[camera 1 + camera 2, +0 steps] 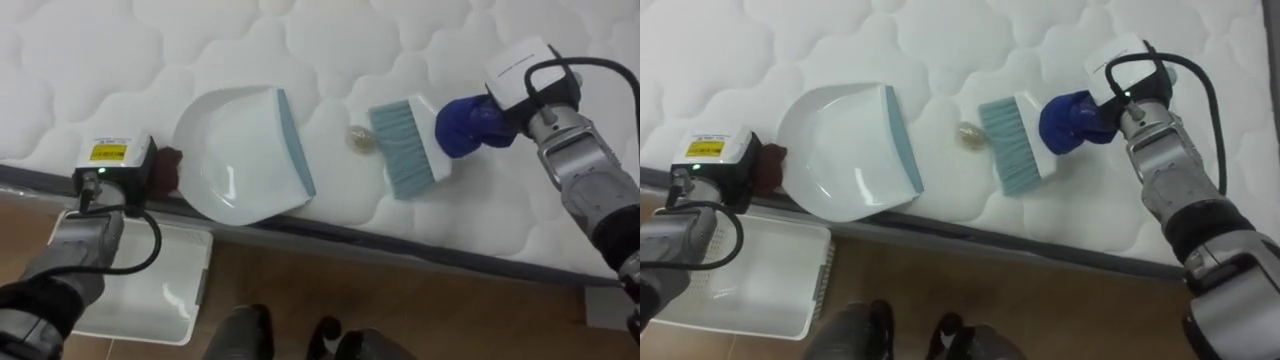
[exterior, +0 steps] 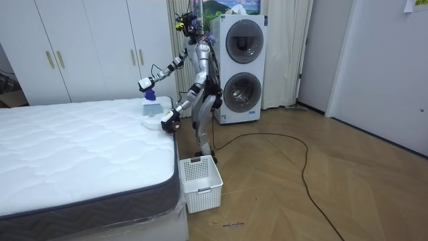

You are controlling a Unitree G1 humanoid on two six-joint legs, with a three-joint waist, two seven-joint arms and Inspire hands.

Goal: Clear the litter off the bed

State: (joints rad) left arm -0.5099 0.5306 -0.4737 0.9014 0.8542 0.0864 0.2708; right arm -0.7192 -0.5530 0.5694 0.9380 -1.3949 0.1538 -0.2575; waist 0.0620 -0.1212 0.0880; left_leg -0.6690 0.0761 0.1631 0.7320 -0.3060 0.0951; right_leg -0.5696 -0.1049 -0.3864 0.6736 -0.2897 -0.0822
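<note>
A white plastic basket [image 1: 150, 290] with slotted walls sits on the wooden floor [image 1: 400, 300] at the near left, just below the edge of the mattress [image 1: 120, 60]. The mattress is white, soft and quilted in rounded cloud-like shapes, with a dark band along its near side.

The left hand [image 1: 166, 170], dark reddish, shows beside the mattress's near left edge, touching the back rim of the dustpan [image 1: 235, 150]. Most of it is hidden behind the wrist, so I cannot tell whether it grips the pan. The dustpan is smooth glossy white plastic, round at the back, with a straight grey-blue lip facing right, and lies flat on the mattress.

Just right of the lip lies a small crumpled pale scrap [image 1: 358, 138], between pan and brush [image 1: 408, 150] and well apart from both hands. The brush has a white back and teal bristles pointing left toward the scrap. The right hand [image 1: 468, 122], covered in blue, is wrapped tight round the brush's handle.
</note>
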